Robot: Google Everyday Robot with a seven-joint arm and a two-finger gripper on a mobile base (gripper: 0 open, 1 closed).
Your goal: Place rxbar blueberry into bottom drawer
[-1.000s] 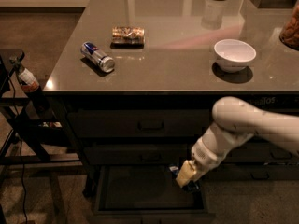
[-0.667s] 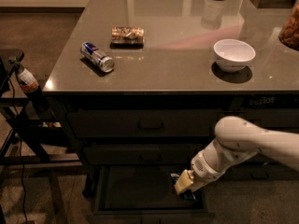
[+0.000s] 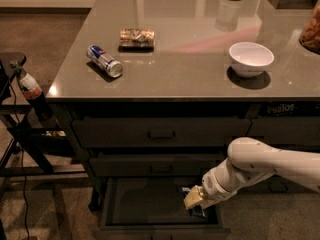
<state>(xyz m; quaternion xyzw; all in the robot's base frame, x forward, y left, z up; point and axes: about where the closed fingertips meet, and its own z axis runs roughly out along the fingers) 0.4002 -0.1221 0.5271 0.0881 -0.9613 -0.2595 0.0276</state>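
The bottom drawer [image 3: 145, 204] of the dark cabinet is pulled open, and its flat dark inside shows. My gripper [image 3: 194, 202], with yellowish fingers, is down inside the drawer's right part. It is shut on the rxbar blueberry [image 3: 198, 213], whose dark blue wrapper shows just above and below the fingers. The bar is low in the drawer, near its right front corner. I cannot tell whether the bar touches the floor. My white arm [image 3: 260, 166] reaches in from the right.
On the grey counter lie a blue-silver drink can [image 3: 105, 60], a brown-gold drink can [image 3: 136, 37] and a white bowl [image 3: 251, 58]. Two shallower drawers [image 3: 160, 132] above are closed. A dark stand with a bottle [image 3: 31, 87] and cables is at the left.
My gripper has moved down and slightly left with the bar, from just above the open drawer to inside it.
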